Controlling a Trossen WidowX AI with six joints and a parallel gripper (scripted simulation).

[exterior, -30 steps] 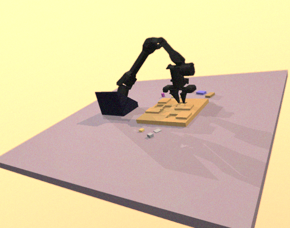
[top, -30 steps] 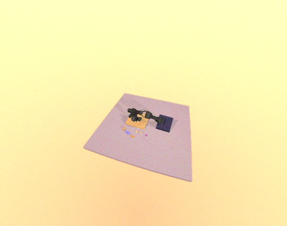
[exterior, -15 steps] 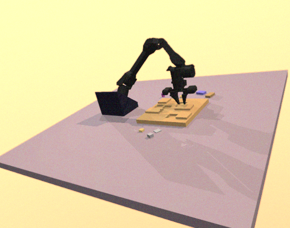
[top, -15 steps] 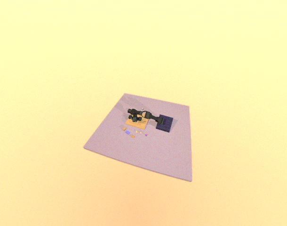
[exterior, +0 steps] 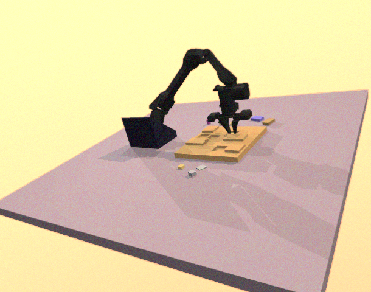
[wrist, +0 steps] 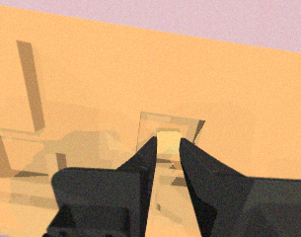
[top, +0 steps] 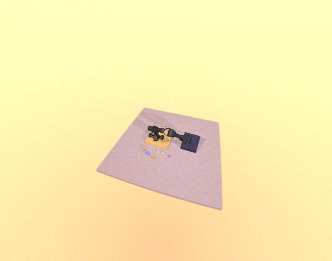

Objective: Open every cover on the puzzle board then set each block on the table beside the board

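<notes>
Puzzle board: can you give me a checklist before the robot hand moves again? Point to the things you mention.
1. Cover off this well (wrist: 149,123): ok, I can see inside it.
2. Gripper (top: 155,137) (exterior: 232,132) (wrist: 167,141) shut on the yellow block (wrist: 169,143): ok, a finger is on each side.
3. Grip strong enough to lift: cannot tell.
4. That block on the table (top: 171,171) (exterior: 116,194) (wrist: 229,20): not ok, it's over the puzzle board (top: 160,144) (exterior: 207,154) (wrist: 140,64).
5. Blue block (top: 147,153) (exterior: 257,118) off the board: ok.
6. Hand away from the board: not ok.

Board (top: 158,143) (exterior: 207,156) (wrist: 229,89) orange-tan (block (wrist: 169,142) yellow).
</notes>
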